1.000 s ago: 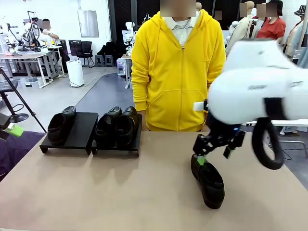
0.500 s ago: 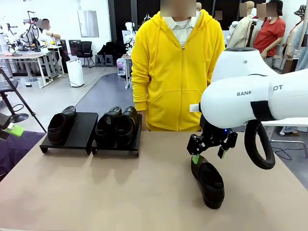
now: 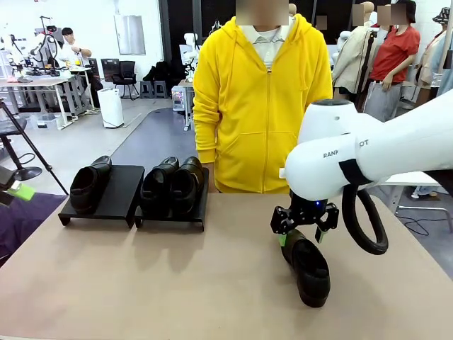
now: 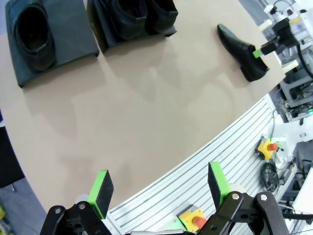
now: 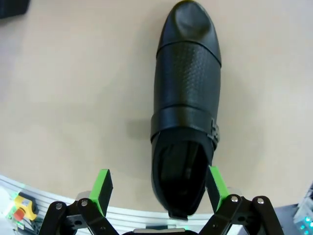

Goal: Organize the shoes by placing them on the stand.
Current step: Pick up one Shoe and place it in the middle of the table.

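Shoe lies alone on the tabletop, below the wide-spread fingers of the right end effector; left end effector gapes wide too.

You can read only one bit of print: dark letters on the white shell of the right arm in the front view, partly cut off by the curve of the housing, showing "RANK" and then "OT" after a gap. Nothing else carries lettering you could make out.
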### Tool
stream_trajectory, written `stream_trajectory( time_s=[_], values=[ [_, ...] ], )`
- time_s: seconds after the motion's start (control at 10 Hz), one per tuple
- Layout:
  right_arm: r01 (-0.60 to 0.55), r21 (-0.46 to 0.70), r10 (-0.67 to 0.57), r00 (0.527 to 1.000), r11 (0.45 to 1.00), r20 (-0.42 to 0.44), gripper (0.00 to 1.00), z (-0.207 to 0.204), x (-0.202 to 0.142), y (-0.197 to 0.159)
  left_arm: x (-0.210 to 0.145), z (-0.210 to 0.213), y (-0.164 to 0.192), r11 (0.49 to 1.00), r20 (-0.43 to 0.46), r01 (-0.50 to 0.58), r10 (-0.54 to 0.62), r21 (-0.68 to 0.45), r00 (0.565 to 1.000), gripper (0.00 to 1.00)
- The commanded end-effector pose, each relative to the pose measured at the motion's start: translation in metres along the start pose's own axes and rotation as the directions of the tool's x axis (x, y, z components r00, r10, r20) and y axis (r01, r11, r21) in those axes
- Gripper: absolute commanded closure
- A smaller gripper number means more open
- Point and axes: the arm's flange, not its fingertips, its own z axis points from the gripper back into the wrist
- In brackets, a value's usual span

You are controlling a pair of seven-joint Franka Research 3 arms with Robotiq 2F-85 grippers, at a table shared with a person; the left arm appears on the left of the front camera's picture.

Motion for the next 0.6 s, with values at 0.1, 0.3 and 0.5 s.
stream_trajectory(
  time_s=[0.1,0.3,0.5],
  values=[
    [0.073,0.041,-0.07,0.996,0.996,-0.062,0.0,-0.026,0.016,0.003,0.0,0.001,0.0,1.0,-0.007,-0.008,0.008,0.005,1.0,0.0],
    [0.107,0.047,-0.101,0.989,0.993,-0.11,0.0,-0.044,0.012,0.005,0.0,0.001,0.0,1.0,-0.007,-0.008,0.008,0.005,1.0,0.0],
    [0.105,0.033,-0.1,0.988,0.994,-0.115,0.0,-0.046,0.003,0.007,0.0,0.001,0.0,1.0,-0.007,-0.008,0.008,0.005,1.0,0.0]
  ],
)
